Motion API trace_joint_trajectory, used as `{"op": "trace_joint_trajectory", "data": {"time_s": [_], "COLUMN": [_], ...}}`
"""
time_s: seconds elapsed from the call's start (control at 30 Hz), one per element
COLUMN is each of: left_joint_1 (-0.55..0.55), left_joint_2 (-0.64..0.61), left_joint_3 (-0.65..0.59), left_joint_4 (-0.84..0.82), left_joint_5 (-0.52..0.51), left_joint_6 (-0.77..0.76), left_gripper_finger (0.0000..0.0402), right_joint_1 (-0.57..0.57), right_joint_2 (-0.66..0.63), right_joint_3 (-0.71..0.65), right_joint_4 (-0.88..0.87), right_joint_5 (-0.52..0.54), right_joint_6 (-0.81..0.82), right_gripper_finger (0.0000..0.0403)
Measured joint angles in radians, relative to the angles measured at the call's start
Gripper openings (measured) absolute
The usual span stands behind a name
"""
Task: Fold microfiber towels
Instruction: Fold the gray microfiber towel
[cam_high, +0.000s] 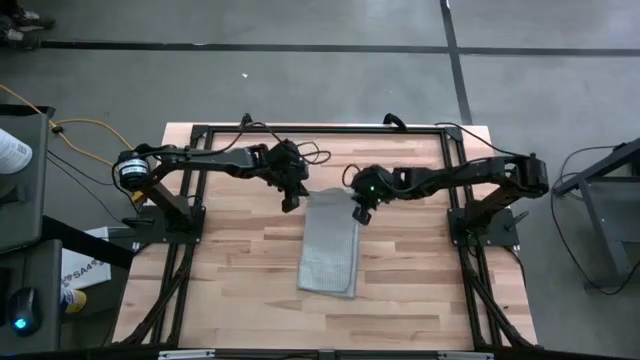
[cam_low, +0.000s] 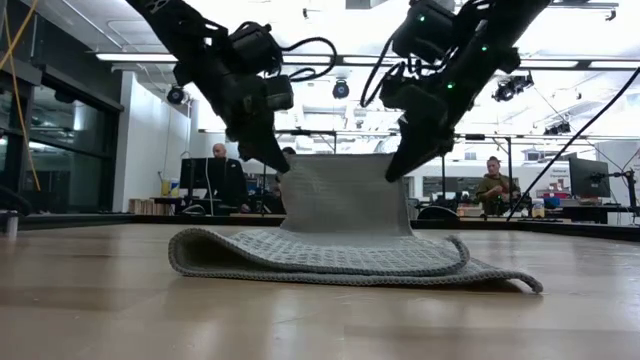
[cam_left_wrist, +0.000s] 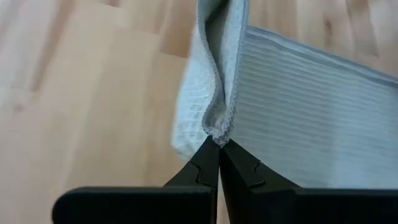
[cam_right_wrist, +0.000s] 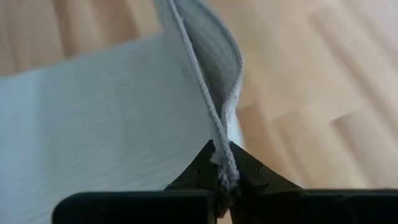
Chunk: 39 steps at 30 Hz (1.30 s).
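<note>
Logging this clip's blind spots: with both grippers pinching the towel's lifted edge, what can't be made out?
- High view: the towel corners under the left gripper and right gripper, covered by the gripper bodies.
- Low view: the towel's far end on the table, screened by its raised part.
- Wrist views: the rest of the towel, cut off by the edges.

We see the microfiber towel (cam_high: 330, 255) on the wooden table (cam_high: 230, 280) near its middle, its far edge seemingly lifted between the left gripper (cam_high: 291, 203) and right gripper (cam_high: 360, 213)
</note>
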Motion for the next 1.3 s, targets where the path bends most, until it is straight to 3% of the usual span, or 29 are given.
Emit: {"op": "trace_joint_trajectory", "data": {"time_s": [0.27, 0.53, 1.3], "left_joint_1": [-0.116, -0.216, -0.218], "left_joint_2": [0.000, 0.000, 0.061], "left_joint_3": [-0.004, -0.122, -0.151], "left_joint_4": [-0.023, 0.165, 0.236], "left_joint_5": [0.021, -0.020, 0.008], "left_joint_6": [-0.016, -0.070, -0.148], "left_gripper_finger": [0.0000, 0.0000, 0.0000], "right_joint_1": [0.126, 0.202, 0.219], "right_joint_2": [0.000, 0.013, 0.013], "right_joint_3": [0.000, -0.046, -0.186], "right_joint_4": [-0.042, 0.055, 0.286], "right_joint_5": [0.019, 0.053, -0.042], "right_joint_6": [0.091, 0.137, 0.242], "right_gripper_finger": [0.0004, 0.0004, 0.0004]}}
